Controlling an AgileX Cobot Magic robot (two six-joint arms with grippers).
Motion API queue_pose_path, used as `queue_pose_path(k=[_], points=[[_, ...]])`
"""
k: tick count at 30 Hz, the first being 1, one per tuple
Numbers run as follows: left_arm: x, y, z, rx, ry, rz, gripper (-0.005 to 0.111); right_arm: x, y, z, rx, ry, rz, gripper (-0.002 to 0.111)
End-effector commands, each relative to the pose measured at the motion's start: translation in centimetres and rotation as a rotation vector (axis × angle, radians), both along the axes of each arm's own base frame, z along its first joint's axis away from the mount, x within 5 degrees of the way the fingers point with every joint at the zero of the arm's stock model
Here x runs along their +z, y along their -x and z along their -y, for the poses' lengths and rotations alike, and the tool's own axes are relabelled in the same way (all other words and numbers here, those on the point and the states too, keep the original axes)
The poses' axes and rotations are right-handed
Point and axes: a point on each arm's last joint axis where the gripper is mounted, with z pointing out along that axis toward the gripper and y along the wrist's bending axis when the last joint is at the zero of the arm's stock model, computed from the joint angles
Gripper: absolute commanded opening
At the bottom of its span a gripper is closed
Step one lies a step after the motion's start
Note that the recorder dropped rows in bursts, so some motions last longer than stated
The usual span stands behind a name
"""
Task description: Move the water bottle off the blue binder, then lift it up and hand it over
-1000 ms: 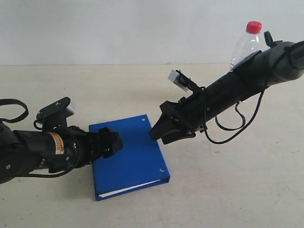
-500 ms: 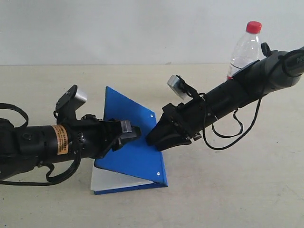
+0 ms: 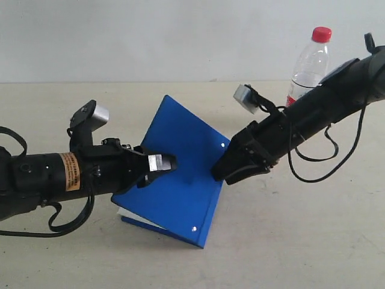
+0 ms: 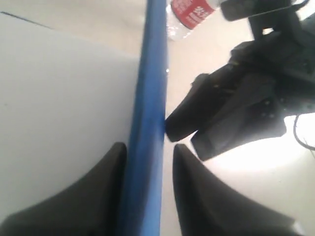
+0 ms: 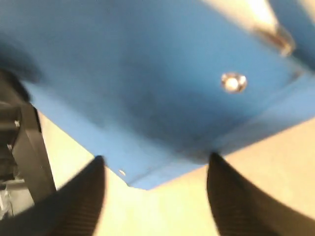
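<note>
The blue binder (image 3: 186, 180) is tilted steeply up off the table, with its white pages (image 3: 127, 214) showing underneath on the left. My left gripper (image 3: 166, 162) is shut on the binder's cover edge (image 4: 150, 73), which runs between its two fingers (image 4: 101, 196). On the binder's right, my right gripper (image 3: 224, 171) is open, with its fingers (image 5: 81, 201) spread wide and the binder's riveted corner (image 5: 147, 73) just ahead of them. At the back right the water bottle (image 3: 311, 57) stands upright on the table, off the binder, its lower part behind the right arm. Its red label (image 4: 194, 10) also shows in the left wrist view.
The beige table (image 3: 301, 241) reaches back to a pale wall. The right arm's cable (image 3: 313, 168) loops down beside the arm. The right gripper's black body (image 4: 236, 108) sits close beyond the binder's edge in the left wrist view.
The left gripper has raised the binder higher and carried it right. The right gripper has drawn back to the right and up. More of the bottle shows.
</note>
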Motion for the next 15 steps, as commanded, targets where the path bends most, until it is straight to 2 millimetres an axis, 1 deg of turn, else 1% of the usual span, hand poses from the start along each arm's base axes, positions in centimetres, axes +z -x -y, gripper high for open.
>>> queue_pose_path(k=[1, 3, 4, 9, 11, 15], points=[[1.0, 0.2, 0.3, -0.050, 0.033, 0.065, 0.004, -0.8, 0.8, -0.3, 0.014, 0.042, 0.005, 0.077], [0.9, 0.0, 0.0, -0.023, 0.026, 0.054, 0.004, -1.0, 0.8, -0.3, 0.014, 0.052, 0.018, 0.088], [0.9, -0.2, -0.3, -0.003, 0.027, 0.055, 0.004, -1.0, 0.8, -0.2, 0.011, 0.060, 0.022, 0.091], [1.2, -1.3, -2.0, 0.113, 0.054, 0.075, 0.004, -1.2, 0.6, -0.1, 0.003, 0.081, 0.051, 0.091], [1.4, -1.4, -2.2, 0.108, 0.070, 0.094, 0.004, -1.3, 0.3, -0.1, -0.025, 0.090, 0.069, 0.091], [1.6, -1.0, -1.7, 0.036, 0.097, 0.110, 0.004, -1.4, -0.2, -0.4, -0.052, 0.084, 0.131, 0.091]])
